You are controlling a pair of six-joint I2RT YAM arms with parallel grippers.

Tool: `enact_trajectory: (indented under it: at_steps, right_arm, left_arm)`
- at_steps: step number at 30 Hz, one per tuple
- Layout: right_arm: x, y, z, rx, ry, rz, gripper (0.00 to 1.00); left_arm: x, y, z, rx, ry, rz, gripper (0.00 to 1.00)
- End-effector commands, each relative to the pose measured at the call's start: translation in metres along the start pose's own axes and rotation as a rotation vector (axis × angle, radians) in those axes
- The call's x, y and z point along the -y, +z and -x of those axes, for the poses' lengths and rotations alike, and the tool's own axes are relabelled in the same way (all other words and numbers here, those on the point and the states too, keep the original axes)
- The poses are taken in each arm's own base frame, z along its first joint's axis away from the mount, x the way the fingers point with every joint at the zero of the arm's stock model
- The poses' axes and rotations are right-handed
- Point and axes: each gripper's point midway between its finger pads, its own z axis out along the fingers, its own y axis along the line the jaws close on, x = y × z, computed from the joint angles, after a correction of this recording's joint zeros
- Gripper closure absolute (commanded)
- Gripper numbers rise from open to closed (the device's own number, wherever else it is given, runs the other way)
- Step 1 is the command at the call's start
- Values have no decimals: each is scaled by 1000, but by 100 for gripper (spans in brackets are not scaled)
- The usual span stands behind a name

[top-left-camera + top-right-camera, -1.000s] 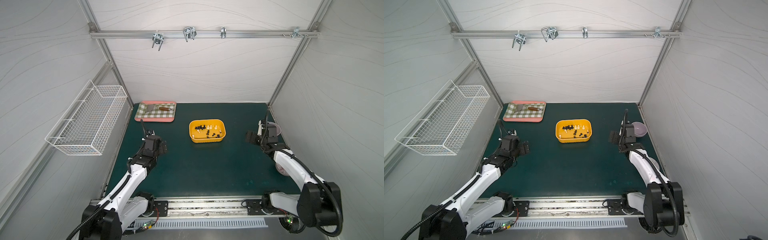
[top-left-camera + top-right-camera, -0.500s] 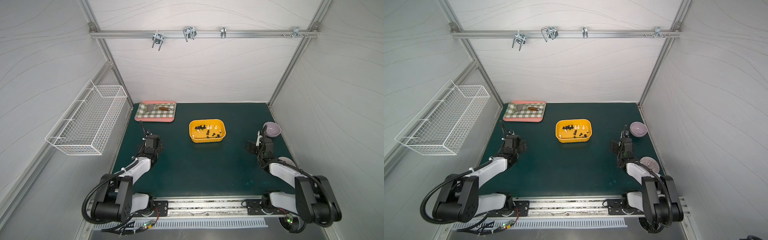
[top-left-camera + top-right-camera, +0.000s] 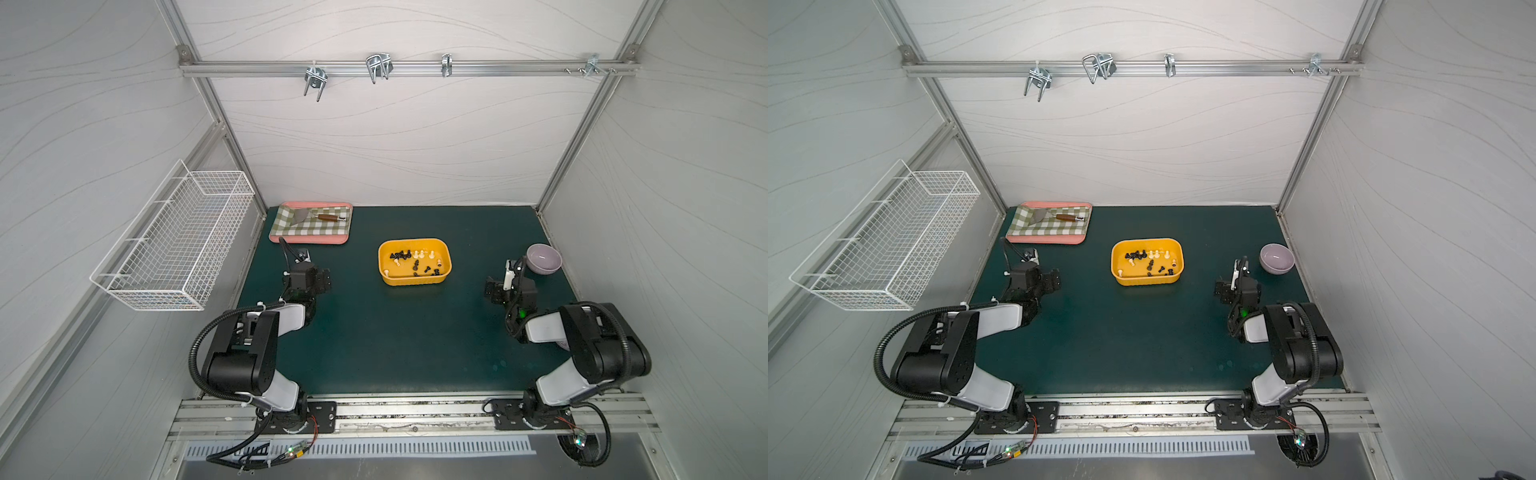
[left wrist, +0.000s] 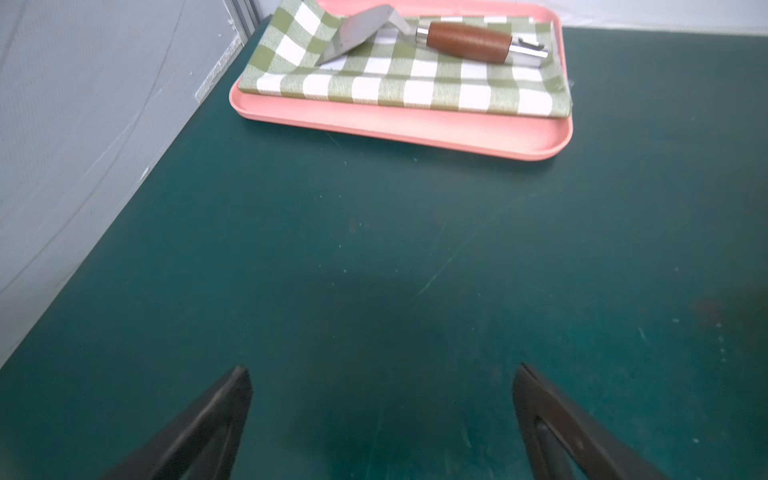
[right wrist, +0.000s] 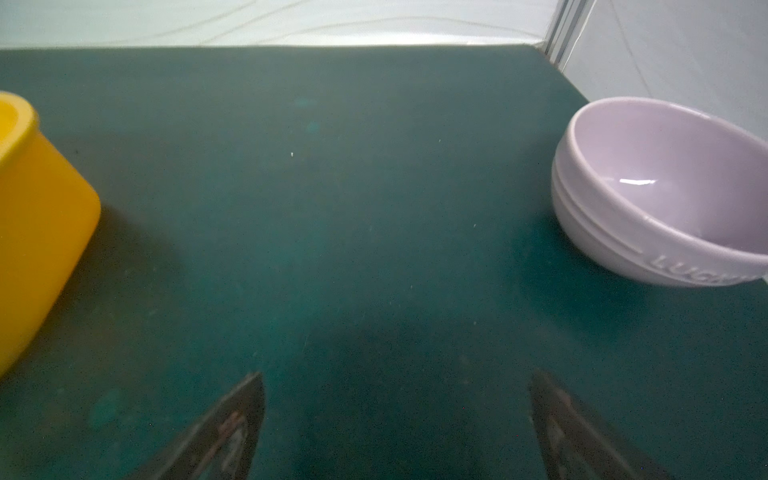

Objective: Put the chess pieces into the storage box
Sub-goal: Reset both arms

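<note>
1. Surface: a dark green matted table (image 3: 395, 332), marked with light scuffs, enclosed by white panelled walls on an aluminium frame.
2. Fixtures: a metal rail with hanging steel hooks (image 3: 407, 66) spans the back wall. A white wire basket (image 3: 174, 245) is mounted on the left wall.
3. Other items: a pink-rimmed plastic tray (image 3: 309, 240) lies at the far left corner. It is lined with a green-and-white checked cloth (image 4: 415, 87), on which rests a metal trowel with a brown wooden handle (image 4: 467, 41). A lilac ceramic bowl (image 3: 543, 258) stands at the far right edge.
4. Storage box: a shallow yellow-orange plastic tub with rounded corners (image 3: 413, 280), sited mid-table towards the back, between tray and bowl, apart from both.
5. Chess pieces: small black and cream pawn-like figurines (image 3: 415, 264), all seen inside the tub, scattered over its floor. They are too small to judge individually.
6. Left jaws: spread wide, holding nothing, low over bare table, near the tray.
7. Right jaws: spread wide, holding nothing, over bare table between tub and bowl.
8. Both arms are folded back, well apart from the tub.
</note>
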Motion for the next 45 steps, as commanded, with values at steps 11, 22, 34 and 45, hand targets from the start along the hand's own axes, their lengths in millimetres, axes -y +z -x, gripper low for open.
enact_trajectory:
  at_steps: [11,22,34,45]
  right_arm:
    - [0,14,29,29,15,40,1]
    - [0,17,28,15,18,42,1]
    - [1,15,29,24,21,43,1]
    - [-1,12,30,36,11,42,1]
  left_arm:
    - [7,-3,14,129,-28,-92,1]
    - [8,-1,13,117,-28,-90,1]
    - [7,-2,13,120,-29,-92,1]
    - [7,-3,14,124,-29,-92,1]
